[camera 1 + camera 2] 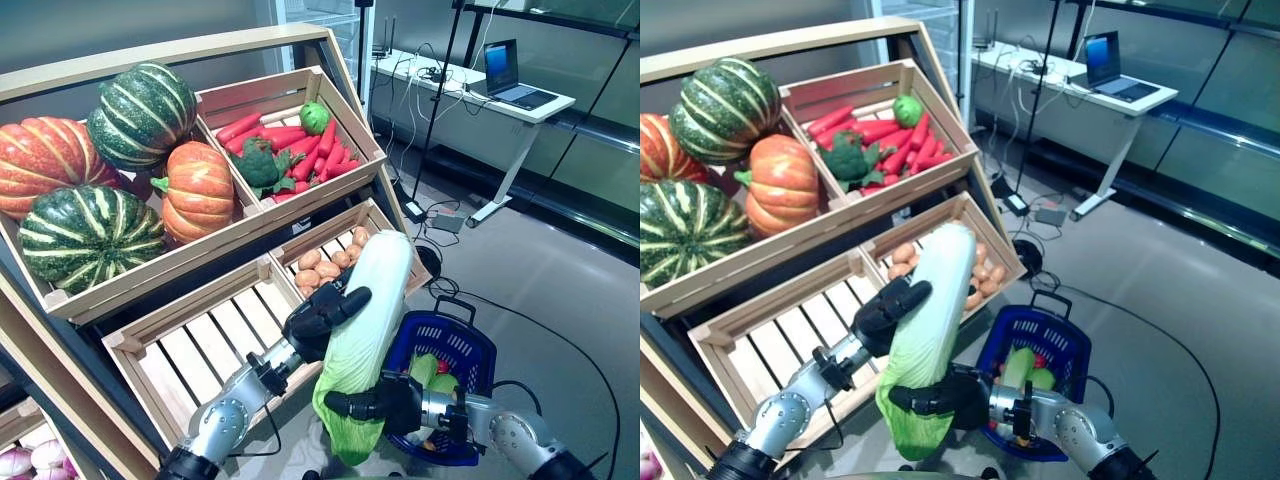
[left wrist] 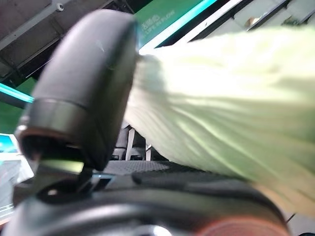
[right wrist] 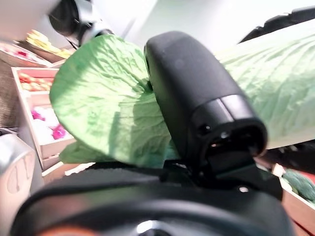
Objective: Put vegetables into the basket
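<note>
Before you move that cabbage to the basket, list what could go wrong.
1. The napa cabbage is long, and the blue basket already holds vegetables; it may not fit and could tip out.
2. The left hand and right hand grip opposite ends; uneven release could drop it beside the basket.

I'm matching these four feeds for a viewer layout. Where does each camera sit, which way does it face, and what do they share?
Left eye view: on the head, looking down at the crate shelf, the napa cabbage gripped by the left hand and right hand, and the blue basket.
Right eye view: beside it, same scene, both arms.
Left wrist view: on the left wrist, along its thumb to the cabbage's pale end.
Right wrist view: on the right wrist, along its thumb to the green leaves.
All four share the cabbage.
</note>
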